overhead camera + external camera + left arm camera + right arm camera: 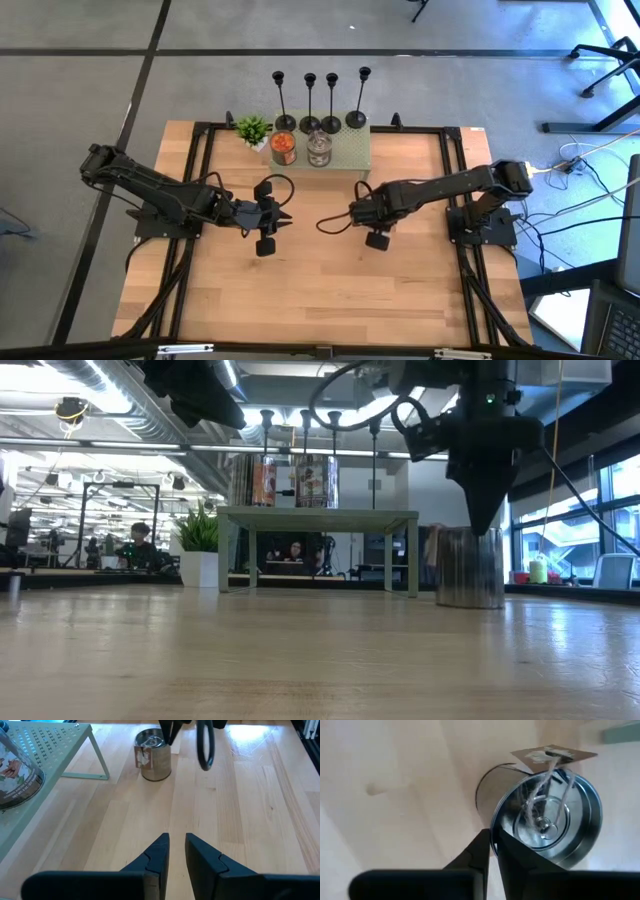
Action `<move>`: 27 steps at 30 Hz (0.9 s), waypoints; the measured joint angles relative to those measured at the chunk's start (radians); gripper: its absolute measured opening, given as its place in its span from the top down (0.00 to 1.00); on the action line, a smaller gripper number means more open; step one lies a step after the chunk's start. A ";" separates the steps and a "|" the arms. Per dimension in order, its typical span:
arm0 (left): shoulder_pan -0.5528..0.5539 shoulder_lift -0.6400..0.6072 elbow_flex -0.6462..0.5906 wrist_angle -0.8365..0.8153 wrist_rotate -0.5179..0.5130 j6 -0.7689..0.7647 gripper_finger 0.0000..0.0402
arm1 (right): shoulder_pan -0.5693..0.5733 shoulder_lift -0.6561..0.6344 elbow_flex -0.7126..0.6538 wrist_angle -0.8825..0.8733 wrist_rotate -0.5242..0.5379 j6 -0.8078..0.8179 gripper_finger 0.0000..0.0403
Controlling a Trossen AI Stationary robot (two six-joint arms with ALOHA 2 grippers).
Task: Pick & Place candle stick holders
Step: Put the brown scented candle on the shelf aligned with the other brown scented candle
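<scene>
Well, our 4 candle stick holders [319,100] stand untouched on the green shelf [345,150]. Our right gripper [492,847] has its fingers nearly closed on the rim of a tin [154,754] beside that shelf; descending risks toppling it.

Wooden table [300,290] with a small raised shelf [352,152] at its far edge

The pale butcher-block top sits in a black frame. At the middle of the far side stands a light green perforated shelf on thin legs. It carries four black candle stick holders [309,100] in a row along its back, with an orange-filled jar [283,148] and a silver-filled jar [319,149] in front. A small green potted plant [253,130] stands just beside the shelf. A metal tin [154,754] with a tag rests on the wood near one shelf leg.
</scene>
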 joint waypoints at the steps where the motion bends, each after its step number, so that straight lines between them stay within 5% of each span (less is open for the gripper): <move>1: 0.000 0.000 0.000 0.000 0.000 0.000 0.85 | 0.001 0.001 0.007 -0.005 -0.009 0.010 0.91; 9: 0.000 0.000 0.000 0.000 0.000 0.000 0.85 | 0.002 0.006 0.102 -0.018 -0.126 0.047 0.92; 27: 0.000 0.000 0.000 0.000 0.000 0.000 0.85 | 0.039 0.004 0.181 -0.073 -0.054 -0.107 0.91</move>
